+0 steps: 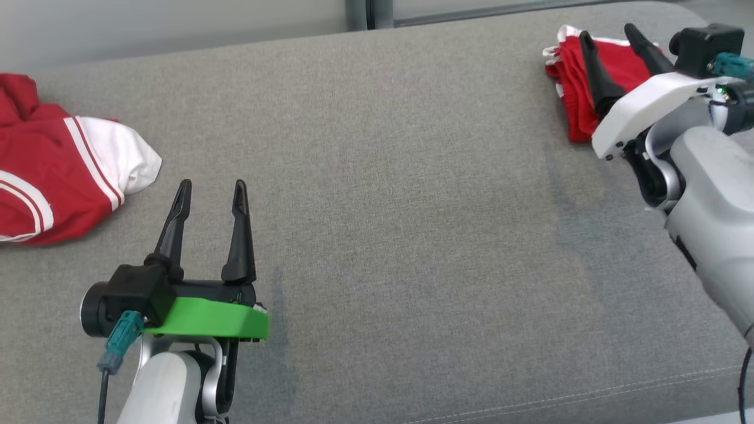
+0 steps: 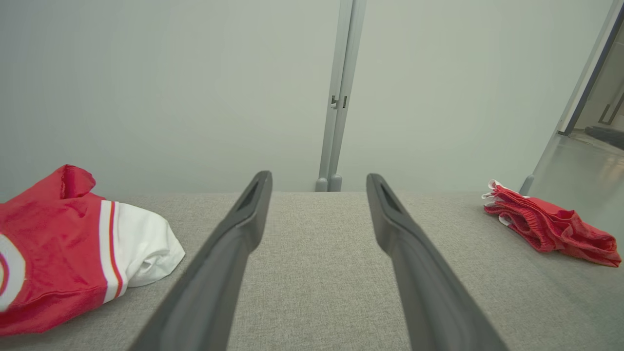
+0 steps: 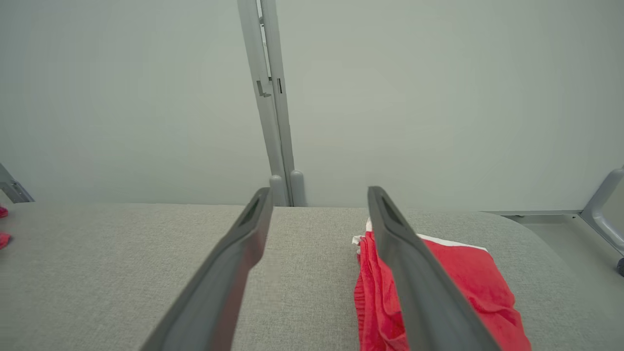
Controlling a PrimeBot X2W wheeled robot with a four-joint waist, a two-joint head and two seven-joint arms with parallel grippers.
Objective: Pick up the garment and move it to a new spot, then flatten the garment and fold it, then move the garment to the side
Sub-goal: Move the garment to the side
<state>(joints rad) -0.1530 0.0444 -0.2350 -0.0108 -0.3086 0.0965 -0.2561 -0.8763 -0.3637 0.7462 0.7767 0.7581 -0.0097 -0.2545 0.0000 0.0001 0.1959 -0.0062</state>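
A folded red garment (image 1: 574, 76) with white trim lies at the far right of the grey padded surface (image 1: 383, 176); it also shows in the left wrist view (image 2: 551, 226) and the right wrist view (image 3: 468, 273). My right gripper (image 1: 607, 30) hovers over it, open, with nothing between its fingers (image 3: 319, 191). A crumpled red and white jersey (image 1: 53, 171) lies at the far left (image 2: 63, 243). Just to the right of that jersey, my left gripper (image 1: 212, 185) stands open and empty (image 2: 319, 178), apart from the cloth.
A pale wall with a grey metal post (image 2: 336, 97) rises behind the surface's far edge. The surface's stitched front edge (image 1: 589, 394) runs along the lower right. Its rounded right end (image 3: 536, 234) drops off toward the floor.
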